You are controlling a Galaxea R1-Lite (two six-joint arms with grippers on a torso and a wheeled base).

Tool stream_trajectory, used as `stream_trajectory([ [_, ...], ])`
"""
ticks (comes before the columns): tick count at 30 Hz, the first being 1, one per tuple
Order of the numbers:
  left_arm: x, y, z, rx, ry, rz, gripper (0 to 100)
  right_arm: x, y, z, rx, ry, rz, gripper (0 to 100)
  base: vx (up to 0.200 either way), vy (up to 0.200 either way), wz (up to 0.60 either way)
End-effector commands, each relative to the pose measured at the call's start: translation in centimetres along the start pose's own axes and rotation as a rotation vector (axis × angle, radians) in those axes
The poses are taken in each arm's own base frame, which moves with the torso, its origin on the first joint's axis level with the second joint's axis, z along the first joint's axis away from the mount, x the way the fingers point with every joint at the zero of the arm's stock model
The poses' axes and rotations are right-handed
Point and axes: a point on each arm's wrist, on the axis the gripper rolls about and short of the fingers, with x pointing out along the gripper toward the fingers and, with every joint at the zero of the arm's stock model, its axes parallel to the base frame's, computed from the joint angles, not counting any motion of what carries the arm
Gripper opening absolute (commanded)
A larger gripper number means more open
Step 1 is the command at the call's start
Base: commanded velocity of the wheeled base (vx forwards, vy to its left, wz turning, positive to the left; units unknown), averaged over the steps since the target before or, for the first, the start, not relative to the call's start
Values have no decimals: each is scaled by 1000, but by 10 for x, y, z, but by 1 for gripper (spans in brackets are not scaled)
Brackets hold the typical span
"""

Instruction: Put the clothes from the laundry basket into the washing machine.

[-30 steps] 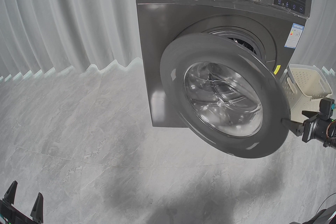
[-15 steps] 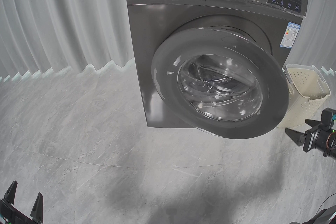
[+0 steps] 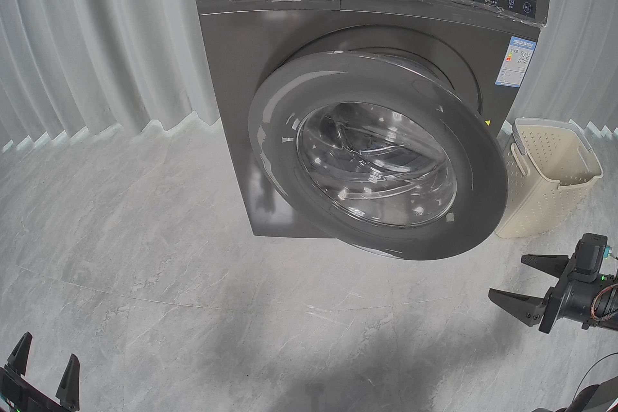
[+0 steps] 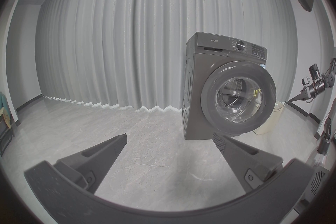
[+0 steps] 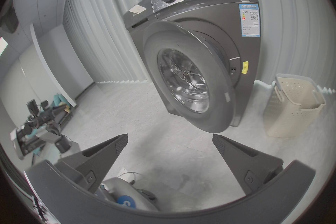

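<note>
The grey washing machine stands against the curtain, its round glass door partly ajar, hinged on the left. To its right on the floor is the cream perforated laundry basket, its inner walls bare as far as I see. My right gripper hangs open in front of the basket, below the door's right rim and clear of it. My left gripper is open and low at the near left, far from the machine. The right wrist view has the door and basket beyond the open gripper.
Pale marble floor stretches wide in front and to the left of the machine. A pleated white curtain closes off the back. The left wrist view has the machine across the floor, and equipment at the room's edge sits far off.
The head view has shifted, so the machine sits further left. My right gripper, which was at the door's right rim, has come away, lower and nearer. The door now lies closer to the machine's front.
</note>
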Motion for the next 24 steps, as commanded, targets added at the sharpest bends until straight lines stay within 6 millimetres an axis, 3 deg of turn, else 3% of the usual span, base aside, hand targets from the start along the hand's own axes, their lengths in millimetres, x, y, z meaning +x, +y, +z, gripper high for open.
stream_trajectory([
  [1, 0, 0, -5, 0, 5, 1, 100, 3, 19, 11, 29, -31, 141, 100, 0, -200, 0],
  [6, 0, 0, -5, 1, 5, 1, 100, 6, 27, 22, 69, -88, 194, 100, 0, -200, 0],
  [12, 0, 0, -5, 3, 5, 1, 100, 20, 25, 22, 71, -76, 185, 100, 0, 0, 0],
  [24, 0, 0, -5, -5, 5, -2, 100, 42, 28, 24, 58, -74, 199, 100, 200, 0, 0],
])
